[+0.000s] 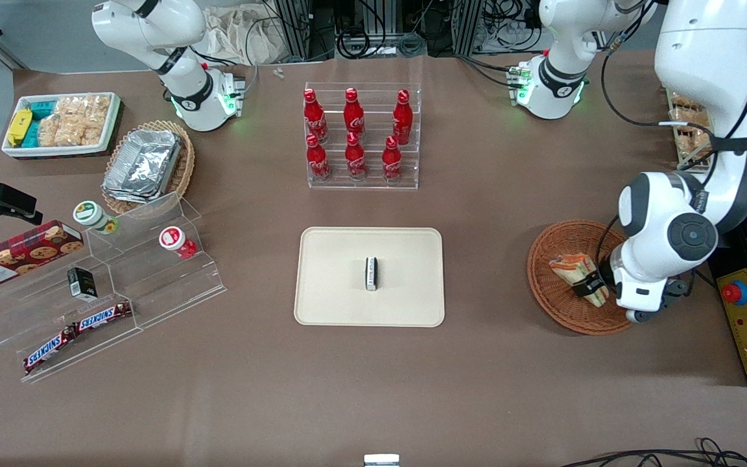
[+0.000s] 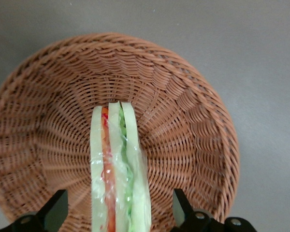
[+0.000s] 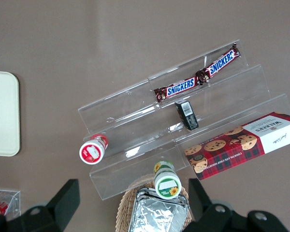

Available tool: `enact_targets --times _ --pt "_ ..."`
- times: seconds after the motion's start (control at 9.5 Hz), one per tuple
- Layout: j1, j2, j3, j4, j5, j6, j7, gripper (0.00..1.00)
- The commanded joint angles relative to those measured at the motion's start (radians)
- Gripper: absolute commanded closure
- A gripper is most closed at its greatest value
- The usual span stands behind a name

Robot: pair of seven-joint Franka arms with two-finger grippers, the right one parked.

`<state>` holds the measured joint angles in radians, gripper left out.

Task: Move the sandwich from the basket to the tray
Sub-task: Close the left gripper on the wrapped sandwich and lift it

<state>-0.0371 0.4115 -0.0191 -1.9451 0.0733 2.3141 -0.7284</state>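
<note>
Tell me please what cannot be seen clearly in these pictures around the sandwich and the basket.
- Front view: the arm's wrist covers part of the basket and a gripper finger covers the middle of the sandwich.
- Left wrist view: the picture edge cuts off the sandwich's nearer end; its underside is hidden.
- The gripper is above the sandwich, open; fingertip contact with the basket cannot be judged.
- Front view: text on the small box on the tray is too small.

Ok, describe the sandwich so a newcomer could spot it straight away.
Find the reddish-brown round wicker basket toward the working arm's end of the table, beside the cream tray. The sandwich lies in it, with the open hand above it. It is a clear-wrapped wedge of pale bread with orange and green layers, alone in that basket.
</note>
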Motion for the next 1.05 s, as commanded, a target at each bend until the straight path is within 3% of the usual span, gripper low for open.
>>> enact_targets --times 0.0,0.21,0.42,0.63,0.95 --pt "0.026 0.039 -0.002 -0.011 0.023 0.071 -0.069 0.02" --pt "0.025 0.058 -0.005 -0.021 0.023 0.074 -0.088 0.15" --pt "0.02 0.046 -0.01 -0.028 0.023 0.053 -0.152 0.63" --pt "0.02 0.014 -0.028 0.001 0.023 -0.06 -0.16 1.0" --pt "0.023 -0.069 -0.056 0.127 0.023 -0.32 -0.145 1.0"
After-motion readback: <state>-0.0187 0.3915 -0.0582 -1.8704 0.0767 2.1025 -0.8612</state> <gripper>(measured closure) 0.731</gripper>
